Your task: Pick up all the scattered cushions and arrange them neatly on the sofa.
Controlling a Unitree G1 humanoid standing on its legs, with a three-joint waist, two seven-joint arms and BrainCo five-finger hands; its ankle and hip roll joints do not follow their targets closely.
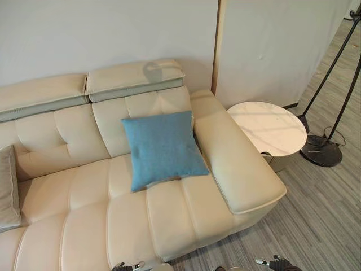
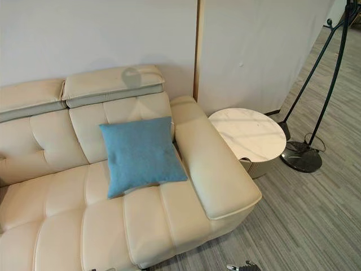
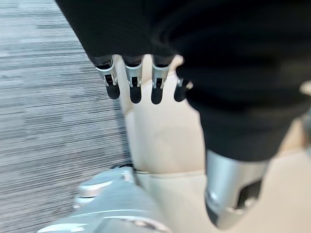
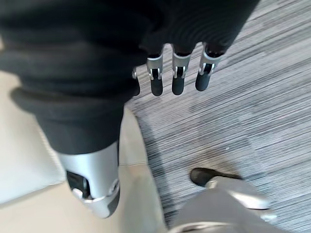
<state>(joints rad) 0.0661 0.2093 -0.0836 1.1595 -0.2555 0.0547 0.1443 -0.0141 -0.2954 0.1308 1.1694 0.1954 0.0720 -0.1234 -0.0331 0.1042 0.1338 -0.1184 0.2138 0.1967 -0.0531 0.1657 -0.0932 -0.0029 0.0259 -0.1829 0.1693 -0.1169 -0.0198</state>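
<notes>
1 blue cushion (image 1: 162, 148) leans on sofa (image 1: 73, 220) backrest; grey cushion (image 1: 8, 189) sits at far end. Left hand (image 3: 141, 80) and right hand (image 4: 177, 73) hang empty, fingers relaxed. Task looks near done.

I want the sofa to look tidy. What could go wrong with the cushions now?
The blue cushion leans tilted against the sofa back, so it might slump forward onto the seat. The grey cushion sits far off at the other end, so the pair may look uneven. Both the left hand and right hand hang open, holding nothing.
</notes>
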